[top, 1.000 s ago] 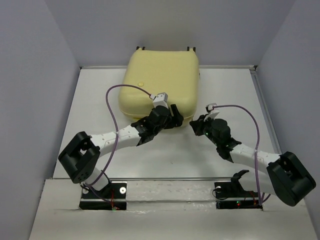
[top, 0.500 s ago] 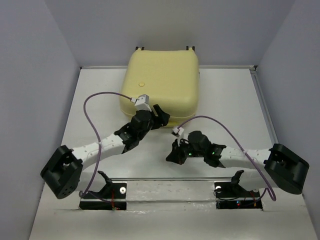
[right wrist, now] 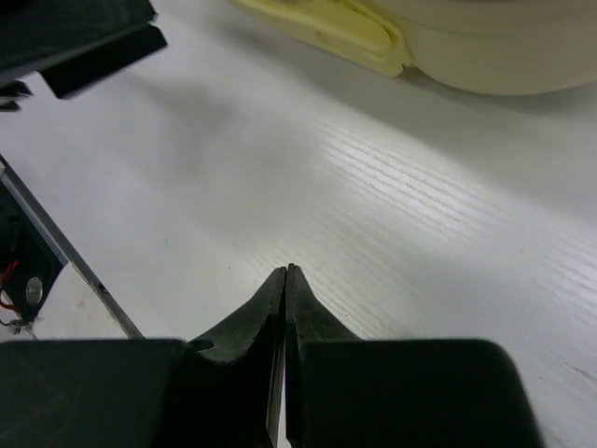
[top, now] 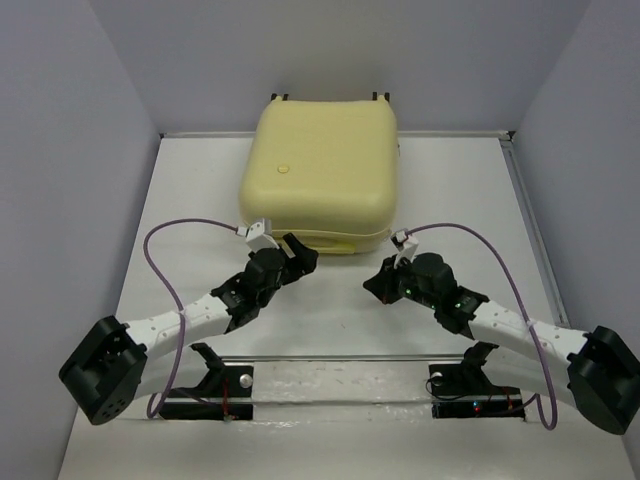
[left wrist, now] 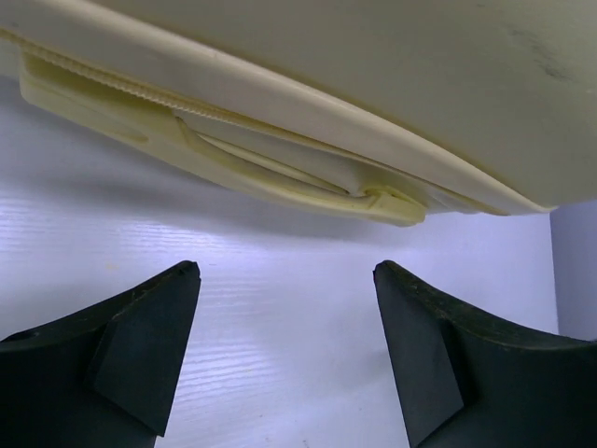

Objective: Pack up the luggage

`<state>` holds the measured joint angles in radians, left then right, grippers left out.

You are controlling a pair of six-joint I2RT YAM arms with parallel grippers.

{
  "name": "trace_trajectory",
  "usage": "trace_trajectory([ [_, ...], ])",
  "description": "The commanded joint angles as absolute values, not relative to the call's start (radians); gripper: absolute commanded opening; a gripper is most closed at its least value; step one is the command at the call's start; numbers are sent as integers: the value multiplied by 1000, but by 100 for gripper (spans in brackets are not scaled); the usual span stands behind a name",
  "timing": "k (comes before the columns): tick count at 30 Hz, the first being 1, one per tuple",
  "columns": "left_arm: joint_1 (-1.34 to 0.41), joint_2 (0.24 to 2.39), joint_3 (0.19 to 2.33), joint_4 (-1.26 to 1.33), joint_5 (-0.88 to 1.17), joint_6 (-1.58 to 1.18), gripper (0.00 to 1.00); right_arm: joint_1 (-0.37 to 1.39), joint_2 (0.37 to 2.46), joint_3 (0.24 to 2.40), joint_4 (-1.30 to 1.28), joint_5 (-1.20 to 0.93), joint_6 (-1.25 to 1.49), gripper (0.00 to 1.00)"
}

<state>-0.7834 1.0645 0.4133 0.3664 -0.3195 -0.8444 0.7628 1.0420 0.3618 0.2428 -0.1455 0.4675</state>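
The luggage (top: pixel 320 165), a pale-yellow hard-shell suitcase, lies closed at the back middle of the table, with a small round emblem (top: pixel 285 168) on its top shell. Its near edge with the handle (left wrist: pixel 280 168) fills the top of the left wrist view; a corner shows in the right wrist view (right wrist: pixel 466 47). My left gripper (top: pixel 300 252) stands open just in front of the suitcase's near left edge, nothing between its fingers (left wrist: pixel 149 336). My right gripper (top: pixel 376 283) is shut and empty, low over the table near the suitcase's near right corner, pointing left.
A white table (top: pixel 200 200) with grey walls on three sides. A metal rail (top: pixel 340 375) with both arm bases runs along the near edge. Purple cables (top: pixel 160 240) loop above each arm. The left arm's gripper shows in the right wrist view's upper left (right wrist: pixel 84 42).
My left gripper has moved left along the suitcase's near edge and a little toward the front and opened wider. My right arm swung left, then back toward the suitcase's near right corner, staying shut.
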Motion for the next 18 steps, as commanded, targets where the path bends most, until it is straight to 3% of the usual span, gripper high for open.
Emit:
trace_trajectory([
  [1, -779, 1126, 420, 489, -394, -971, 88, 752, 960, 393, 213, -106, 443, 7],
  [7, -773, 1285, 465, 624, -468, -1043, 87, 752, 919, 357, 212, -58, 476, 7],
  [13, -762, 1414, 480, 727, -505, -1136, 70, 752, 832, 336, 206, -84, 497, 7],
  [18, -759, 1473, 514, 749, -554, -1154, 68, 752, 821, 333, 206, -109, 509, 7],
])
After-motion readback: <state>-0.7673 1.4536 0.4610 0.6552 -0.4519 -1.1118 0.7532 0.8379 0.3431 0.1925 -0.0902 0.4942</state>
